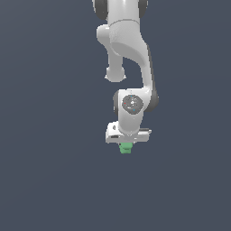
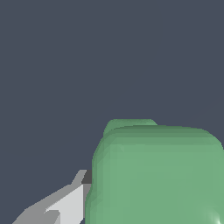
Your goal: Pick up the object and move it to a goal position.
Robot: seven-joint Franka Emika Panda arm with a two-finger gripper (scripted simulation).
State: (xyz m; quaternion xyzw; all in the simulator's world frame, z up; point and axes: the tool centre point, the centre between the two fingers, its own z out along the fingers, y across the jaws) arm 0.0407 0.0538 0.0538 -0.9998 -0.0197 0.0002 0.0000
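The green lumpy block (image 1: 125,148) sticks out just below the white hand of my arm, near the middle of the exterior view. My gripper (image 1: 126,144) sits right over it, and its fingers are mostly hidden by the hand and the block. In the wrist view the block (image 2: 157,175) is very close and fills the lower right part of the picture. One grey finger (image 2: 65,205) lies against the block's side; the other finger is out of the picture. The gripper looks shut on the block.
The white arm (image 1: 128,49) reaches down from the top of the exterior view. A plain dark grey surface (image 1: 45,135) lies all around. No other object or goal marker shows.
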